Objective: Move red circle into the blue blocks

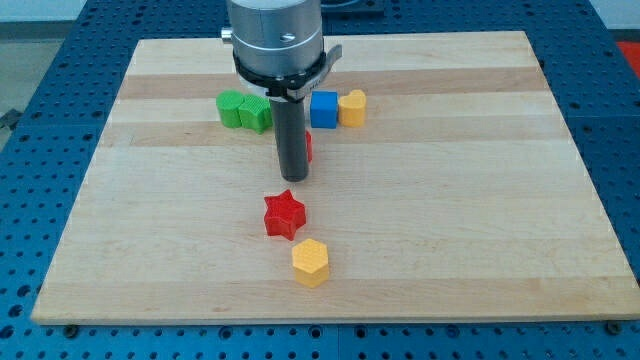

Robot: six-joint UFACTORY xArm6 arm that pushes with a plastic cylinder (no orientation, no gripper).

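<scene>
No claw on this rig, so nothing to open or close: only a dark rod ending in my tip [294, 178]. Red circle [308, 146] mostly hidden, a red sliver peeking out just to the view's right of the rod, touching or nearly so. Blue block [323, 108] above that, toward the view's top, touching a yellow block [352, 107]; any second blue block out of sight, perhaps behind the rod. Green blocks [245, 110] up and to the view's left of the tip. Red star [284, 214] and yellow hexagon [311, 262] below the tip. Probably light, rigid, quick to slide and to roll off a push. Best pressed on the bottom side, centred.
</scene>
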